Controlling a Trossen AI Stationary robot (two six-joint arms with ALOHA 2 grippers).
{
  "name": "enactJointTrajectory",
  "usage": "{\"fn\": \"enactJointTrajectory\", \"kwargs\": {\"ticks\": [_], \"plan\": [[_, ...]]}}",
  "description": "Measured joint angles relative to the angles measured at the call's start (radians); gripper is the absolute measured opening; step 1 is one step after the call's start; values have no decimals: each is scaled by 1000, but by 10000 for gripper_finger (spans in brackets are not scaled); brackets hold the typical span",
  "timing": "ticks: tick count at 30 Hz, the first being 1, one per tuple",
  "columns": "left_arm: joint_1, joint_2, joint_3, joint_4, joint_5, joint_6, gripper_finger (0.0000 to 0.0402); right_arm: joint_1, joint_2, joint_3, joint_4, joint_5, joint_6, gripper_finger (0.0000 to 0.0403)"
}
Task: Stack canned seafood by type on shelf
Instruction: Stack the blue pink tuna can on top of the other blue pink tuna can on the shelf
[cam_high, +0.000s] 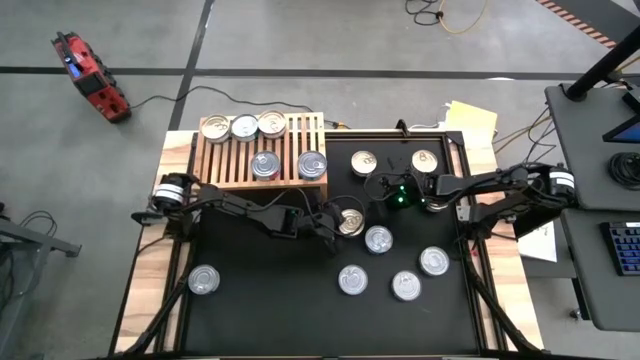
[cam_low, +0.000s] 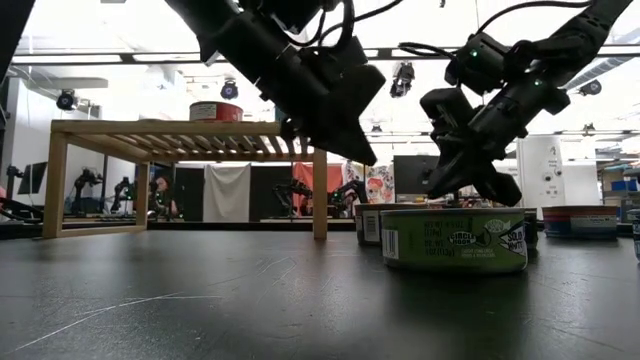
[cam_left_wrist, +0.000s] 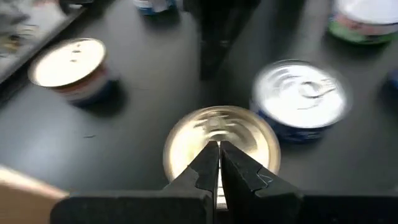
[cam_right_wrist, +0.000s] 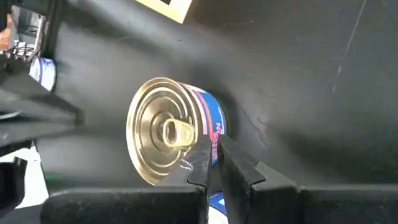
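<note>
The light-wood slatted shelf (cam_high: 226, 158) stands at the far left of the black mat, with several silver-lidded cans (cam_high: 244, 126) standing on its top. More cans stand loose on the mat. A gold-lidded can (cam_high: 350, 222) with a blue and pink label stands near the middle. My left gripper (cam_left_wrist: 219, 148) is shut, with its tips hanging over that lid (cam_left_wrist: 186, 140); the low view shows them in the air (cam_low: 365, 155). My right gripper (cam_right_wrist: 213, 149) is also shut. It comes from the right and points slanting down at the same can's side. My right gripper's shut fingertips (cam_right_wrist: 202, 155) show against the labelled side (cam_right_wrist: 214, 121) of the gold-lidded can, which stands flat on the mat. I cannot tell whether they touch it. My left gripper touches nothing that I can see.
Silver-lidded cans stand right of and nearer than the gold one (cam_high: 378, 239) (cam_high: 352, 279) (cam_high: 406, 286) (cam_high: 434, 261), one stands near left (cam_high: 204, 279), and two gold-lidded ones stand beyond my right gripper (cam_high: 364, 162) (cam_high: 425, 160). A green-labelled can (cam_low: 455, 240) fills the low view's foreground.
</note>
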Motion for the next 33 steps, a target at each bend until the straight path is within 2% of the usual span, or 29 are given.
{"fn": "enactJointTrajectory", "kwargs": {"ticks": [4,16,25,33], "plan": [[-6,39,0,-4,54,-41,0,0,-3,0,2,-9,2,18],[-14,92,2,48,58,-93,0,0,-7,0,0,-16,36,25],[-28,90,-7,37,59,-121,0,0,-6,0,50,-36,28,101],[-34,87,-19,41,59,-155,0,2,0,0,84,-42,-52,173]]}}
